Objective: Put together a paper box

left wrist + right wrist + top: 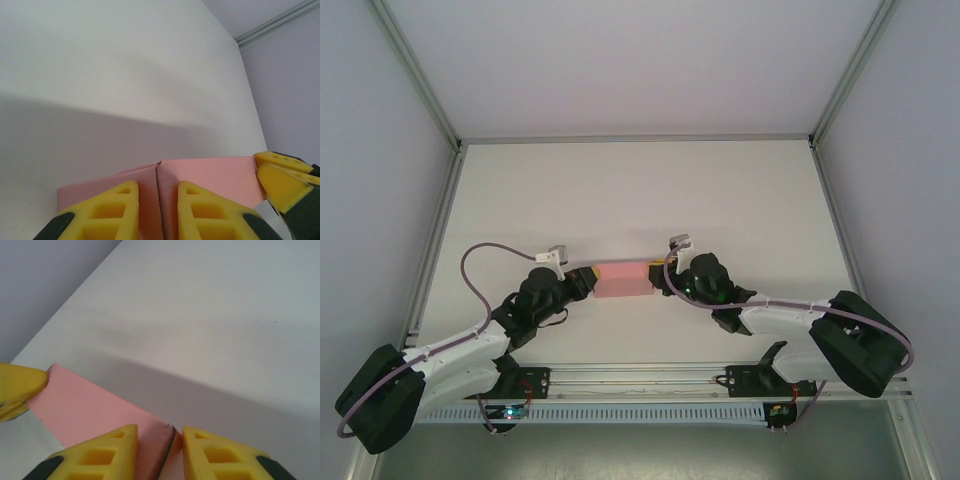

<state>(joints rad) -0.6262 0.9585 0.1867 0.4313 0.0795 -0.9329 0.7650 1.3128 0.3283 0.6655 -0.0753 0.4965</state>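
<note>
The pink paper box [623, 279] is held at about the middle of the white desk [640, 190], stretched lengthwise between the two arms. From above it looks like a flat-topped, oblong shape with one arm at each short end. I cannot tell whether it rests on the desk or hangs just above it.

The left claw [588, 281] comes in from the left and has that end of the box between its yellow fingers. In its own wrist view the left claw [158, 210] is set narrow. The pink card [210, 175] fills the gap between the fingers, and a fold or seam runs upright down the middle of that gap. At the far end of the box the other arm's yellow fingers [280, 175] touch the card.

The right claw [660, 277] takes the opposite end. Seen from its wrist, the right claw [160, 442] is also narrow. It is closed over the near corner of the box [90, 400], whose dark cut edge lies close to one finger. Across the box, a yellow fingertip [17, 387] of the left claw presses at the far corner.

The box casts a broad soft shadow on the desk behind it.
</note>
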